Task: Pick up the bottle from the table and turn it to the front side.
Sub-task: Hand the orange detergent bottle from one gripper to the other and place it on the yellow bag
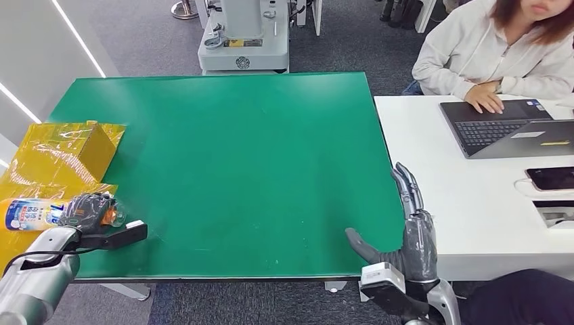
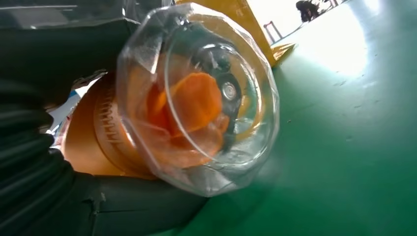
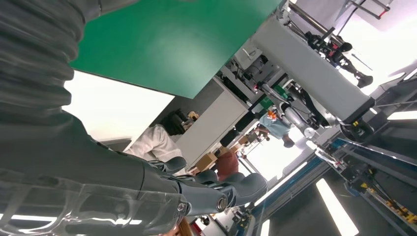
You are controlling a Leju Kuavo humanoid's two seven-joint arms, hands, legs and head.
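Gripping the bottle [image 1: 40,214] near its cap end, the left hand [image 1: 86,211] sits at the near left corner of the green table [image 1: 230,162], its dark fingers wrapped around the bottle's neck. The bottle lies on its side, its body pointing off the table's left edge over crinkled yellow wrapping [image 1: 27,177], its cap toward the table's middle. A yellow box [image 1: 80,147] stands just behind it, close to the left edge.

Most of the green surface is bare, from the box across to the right edge. That right edge runs just beside a white desk [image 1: 467,217], where a person in a pale hoodie [image 1: 494,51] rests a hand at a laptop [image 1: 511,128]; a phone [image 1: 552,178] lies nearer. A grey machine base [image 1: 244,40] stands beyond the far edge.

The right hand [image 1: 413,237] hovers at the table's near right corner, over the seam between table and desk, holding nothing, its fingers straight and pointing forward, thumb splayed toward the left.

The bottle has a white and blue printed label with small writing too small to read. In the left wrist view, its cap [image 2: 196,98] is a clear faceted dome over an orange nozzle, on an orange ribbed collar [image 2: 105,132], with the grey thumb [image 2: 142,204] pressed beneath it.
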